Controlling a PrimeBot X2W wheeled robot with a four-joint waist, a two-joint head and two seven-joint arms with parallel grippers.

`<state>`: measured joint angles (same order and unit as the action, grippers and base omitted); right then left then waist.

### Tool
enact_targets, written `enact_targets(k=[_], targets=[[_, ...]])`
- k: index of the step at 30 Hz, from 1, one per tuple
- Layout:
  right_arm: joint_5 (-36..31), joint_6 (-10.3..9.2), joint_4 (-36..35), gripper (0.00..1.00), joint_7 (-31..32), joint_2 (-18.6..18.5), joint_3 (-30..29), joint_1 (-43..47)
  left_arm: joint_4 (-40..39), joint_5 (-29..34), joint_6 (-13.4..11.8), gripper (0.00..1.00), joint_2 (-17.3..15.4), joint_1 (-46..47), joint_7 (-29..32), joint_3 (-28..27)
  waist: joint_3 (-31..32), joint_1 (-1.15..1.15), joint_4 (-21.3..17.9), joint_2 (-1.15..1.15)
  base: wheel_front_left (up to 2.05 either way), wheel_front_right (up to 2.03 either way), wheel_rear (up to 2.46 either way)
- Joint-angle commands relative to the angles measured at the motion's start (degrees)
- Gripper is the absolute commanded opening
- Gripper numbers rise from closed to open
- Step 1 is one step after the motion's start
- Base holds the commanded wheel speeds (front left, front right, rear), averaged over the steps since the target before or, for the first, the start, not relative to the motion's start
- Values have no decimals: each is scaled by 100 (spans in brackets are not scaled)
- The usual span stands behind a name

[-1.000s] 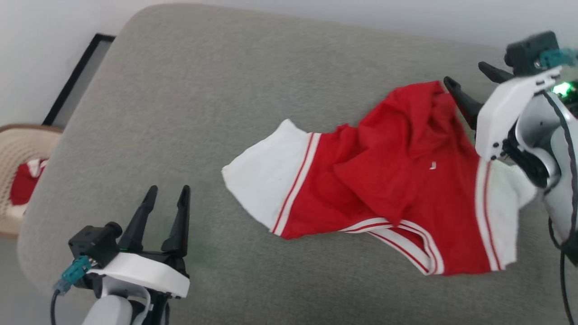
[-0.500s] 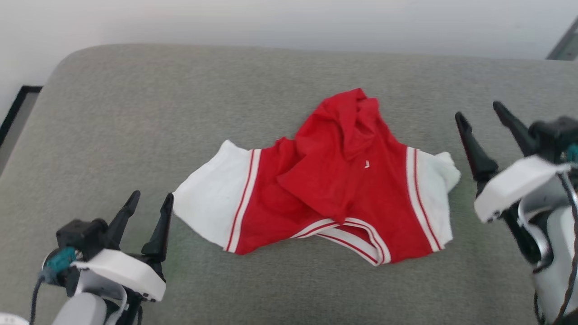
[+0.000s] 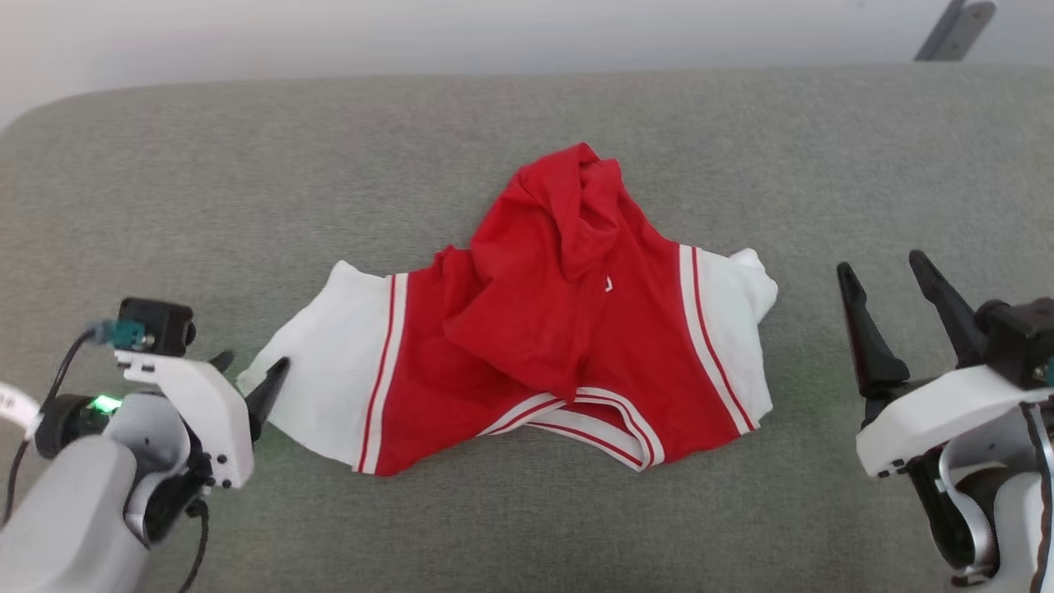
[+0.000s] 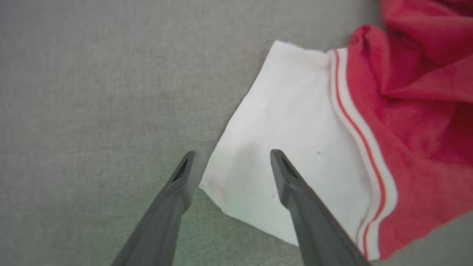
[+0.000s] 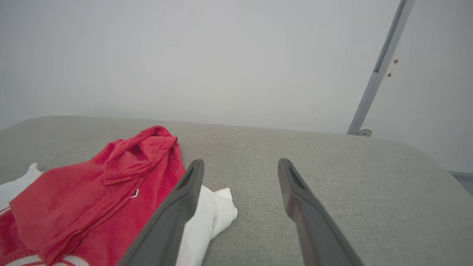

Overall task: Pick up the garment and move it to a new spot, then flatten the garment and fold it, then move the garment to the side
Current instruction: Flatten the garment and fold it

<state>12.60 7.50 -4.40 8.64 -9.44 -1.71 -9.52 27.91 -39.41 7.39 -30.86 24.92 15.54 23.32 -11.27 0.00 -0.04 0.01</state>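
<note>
Left gripper (image 3: 251, 364): at lower left you see two dark tapering fingers on a white angular bracket (image 3: 193, 403) dotted with small dark screws.
Left wrist camera (image 3: 155, 325): a black block with a teal plug and a black cable.
Left forearm (image 3: 66, 511): a pale grey shell with a glowing green light (image 3: 104, 403).
Right gripper (image 3: 881, 263): at lower right, your matching long dark fingers, a white right bracket (image 3: 939, 416) and a black right camera block (image 3: 1017, 338).

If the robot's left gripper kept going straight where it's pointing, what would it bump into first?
Probably the white sleeve of the red jersey: the open left gripper straddles that sleeve's corner. Its height above the cloth is unclear.
</note>
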Motion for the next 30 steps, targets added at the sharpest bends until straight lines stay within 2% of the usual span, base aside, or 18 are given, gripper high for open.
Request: enact_targets(k=[1, 4, 7, 12, 13, 14, 20, 30], targets=[[-22, 0, -100, 100, 99, 66, 9, 102, 187, 10, 4, 100, -69, 202, 329, 161, -112, 0, -113, -1, 0, 0, 0], [29, 0, -221, 100, 273, 134, 42, 203, 647, 22, 1, 100, -97, 542, 966, 343, -222, 0, -202, -1, 0, 0, 0], [82, 0, -252, 100, 466, 156, 70, 276, 1144, 24, -57, 100, 8, 762, 1600, 523, -324, 0, -258, -1, 0, 0, 0], [197, 0, -201, 100, 712, 149, 102, 284, 1637, -31, -126, 100, 199, 970, 2220, 686, -452, 0, -289, -1, 0, 0, 0], [233, 0, -162, 100, 798, 141, 131, 271, 1708, -30, -116, 20, 240, 1020, 2302, 738, -481, 0, -286, -1, 0, 0, 0], [284, 0, -117, 100, 899, 117, 175, 258, 1785, -76, -109, 0, 273, 1067, 2348, 732, -509, 0, -281, -1, 0, 0, 0], [578, 0, 160, 100, 1550, 11, 395, -44, 1898, -21, -51, 0, 387, 1350, 2367, 904, -689, 0, -149, -1, 0, 0, 0], [586, 0, 975, 100, 2606, -330, 431, -1102, 1787, -158, -20, 0, 625, 1789, 2045, 1170, -1013, 0, 279, -1, 0, 0, 0]])
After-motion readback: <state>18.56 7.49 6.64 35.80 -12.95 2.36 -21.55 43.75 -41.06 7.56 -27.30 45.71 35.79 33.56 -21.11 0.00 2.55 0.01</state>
